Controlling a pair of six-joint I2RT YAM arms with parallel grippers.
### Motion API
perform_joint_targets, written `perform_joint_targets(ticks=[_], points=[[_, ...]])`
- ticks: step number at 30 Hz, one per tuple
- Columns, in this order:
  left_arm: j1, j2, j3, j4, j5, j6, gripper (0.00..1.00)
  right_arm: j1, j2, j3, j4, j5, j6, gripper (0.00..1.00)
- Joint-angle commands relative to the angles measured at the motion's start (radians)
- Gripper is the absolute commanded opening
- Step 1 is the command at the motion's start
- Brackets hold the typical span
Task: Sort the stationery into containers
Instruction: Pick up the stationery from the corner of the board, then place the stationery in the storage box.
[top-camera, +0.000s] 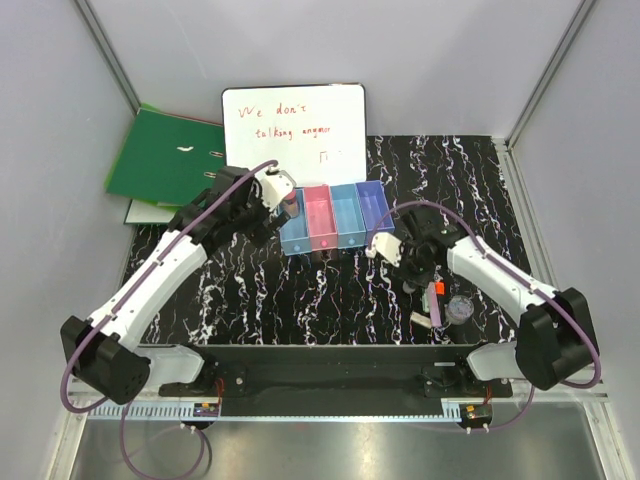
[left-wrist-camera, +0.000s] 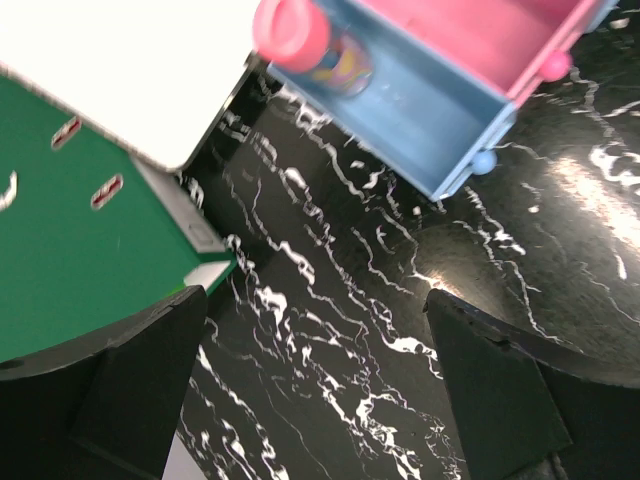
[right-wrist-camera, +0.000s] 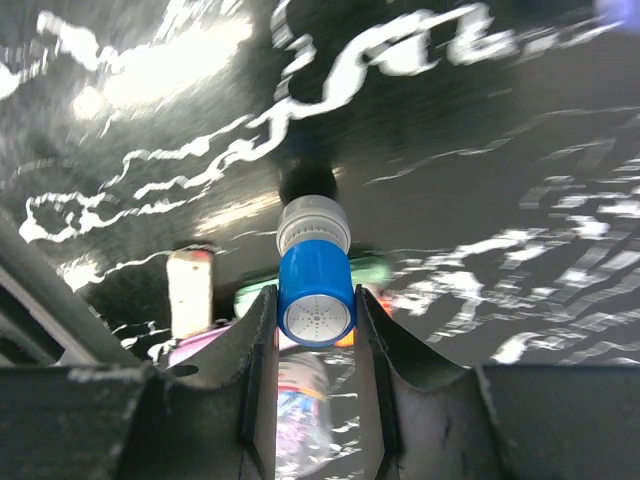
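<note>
Here, nearest the arm bases, a clear pot (top-camera: 460, 308) and a pink bar (top-camera: 436, 310) lie close together on the right of the table, not yet sorted. Just beyond them the right gripper (right-wrist-camera: 316, 318) presses its fingers on both sides of the blue-capped tube (right-wrist-camera: 314, 262), gripping it. Whether the tube is off the table is hard to tell. Farther back stands the row of bins (top-camera: 345, 240). The pink-capped cylinder (left-wrist-camera: 300, 35) sits in the leftmost one, and the left gripper (left-wrist-camera: 315, 345) hangs beside it, spread wide and empty. The step in hand looks like picking up the tube. Next it needs lifting clear and carrying across to a bin.
</note>
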Motion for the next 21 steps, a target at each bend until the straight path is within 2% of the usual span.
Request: perform_joint_targets(ticks=[1,8,17,21], points=[[0.025,-0.048,-0.036,0.099,-0.077,-0.086,0.99,0.011,0.008,0.197,0.018,0.021,0.058,0.00],[0.045,-0.100,-0.099,0.153,-0.018,-0.138,0.99,0.013,0.176,0.516,0.059,0.011,0.234,0.00],[0.045,-0.159,-0.136,0.153,-0.033,-0.173,0.99,0.025,0.537,0.880,0.085,-0.016,0.235,0.00],[0.045,-0.202,-0.157,0.153,-0.037,-0.153,0.99,0.080,0.667,1.012,0.082,-0.011,0.216,0.00]])
